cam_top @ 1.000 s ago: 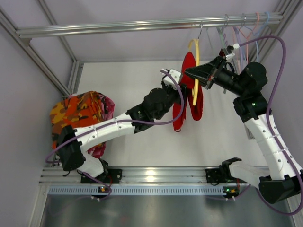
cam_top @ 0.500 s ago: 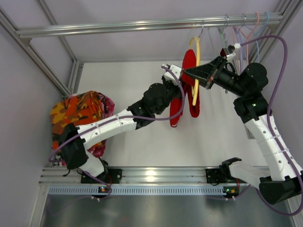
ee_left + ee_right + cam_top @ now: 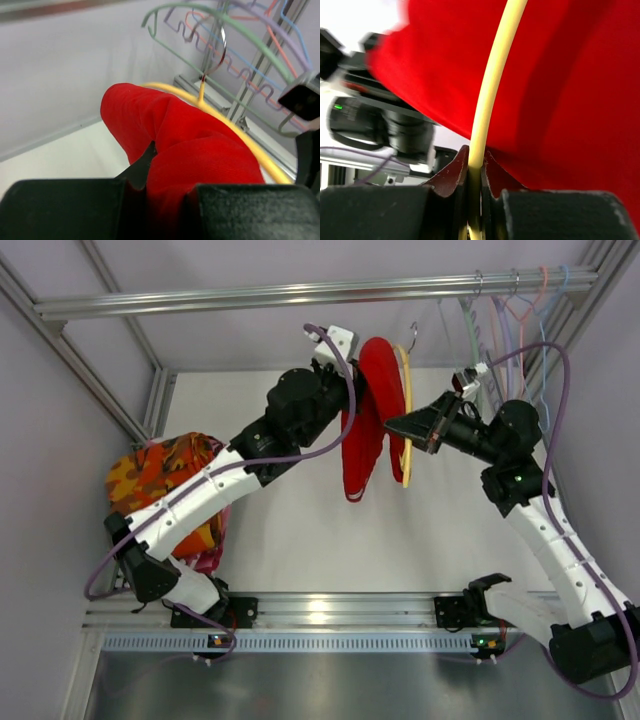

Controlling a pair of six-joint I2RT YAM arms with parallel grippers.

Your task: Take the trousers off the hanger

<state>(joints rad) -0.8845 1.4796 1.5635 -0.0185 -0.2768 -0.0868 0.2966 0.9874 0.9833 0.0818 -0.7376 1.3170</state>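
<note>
Trousers (image 3: 365, 410) hang draped on the yellow hanger (image 3: 405, 445), mid-air under the rail (image 3: 250, 295). I see my left gripper (image 3: 167, 185) clamped on the red fabric, right gripper (image 3: 475, 162) pinching the hanger bar. Spare hangers (image 3: 505, 315) crowd the right; camouflage cloth (image 3: 160, 480) far left.

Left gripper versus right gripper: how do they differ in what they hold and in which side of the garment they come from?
The left gripper pinches a fold of the red trousers, while the right gripper pinches the thin yellow hanger. In the top view the left gripper meets the garment from its left side, and the right gripper comes in from its right side. Both are shut on what they hold.
</note>
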